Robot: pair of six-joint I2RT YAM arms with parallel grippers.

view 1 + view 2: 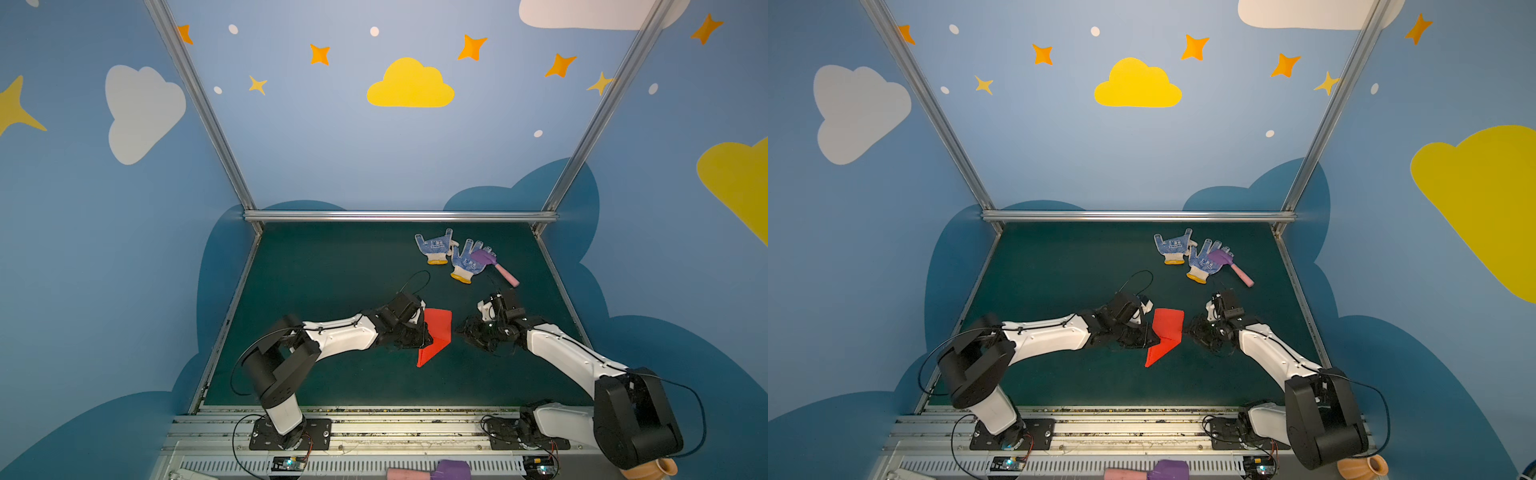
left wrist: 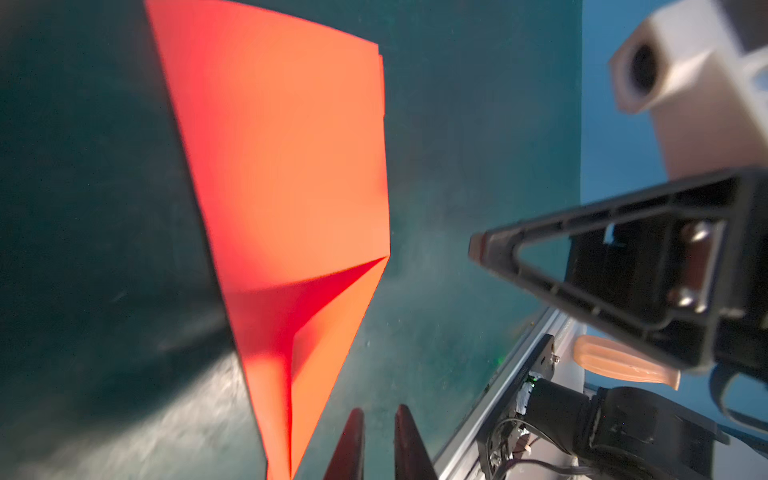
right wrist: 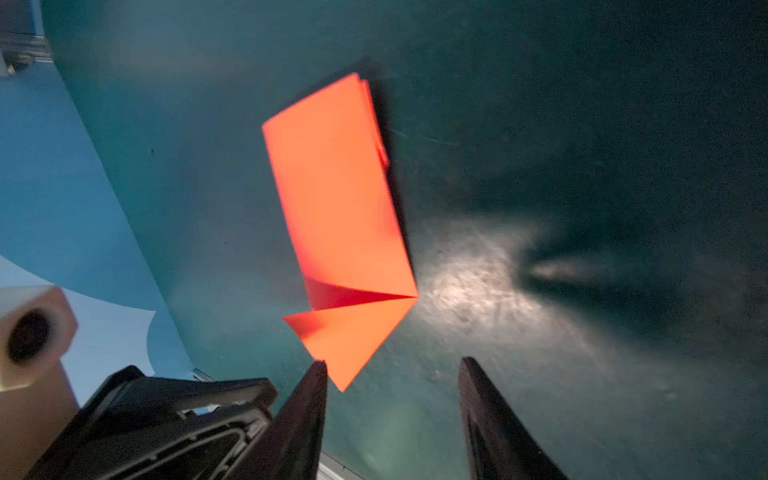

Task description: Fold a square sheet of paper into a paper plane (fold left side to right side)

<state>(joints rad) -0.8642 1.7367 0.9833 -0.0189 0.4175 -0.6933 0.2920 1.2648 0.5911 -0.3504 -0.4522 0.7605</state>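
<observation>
While the square sheet of paper [image 1: 438,328] lies folded on the green mat [image 1: 332,270], I grip nothing.
My left gripper [image 2: 380,409] has its 2 fingers a slit apart, my right gripper [image 3: 394,361] wide apart, the paper between them.

The paper [image 1: 436,332] lies on the table [image 1: 332,270], a little right of the middle and nearer the front edge than the back edge. The left gripper [image 1: 422,338] is at the paper's left side. The right gripper [image 1: 462,330] is just beside the paper's right side. Two gloves [image 1: 434,248] lie side by side near the back edge, toward the back right corner, well behind the paper. A toy shovel [image 1: 496,264] lies with its blade on the right glove [image 1: 466,264]. Its handle sticks out toward the right edge.
</observation>
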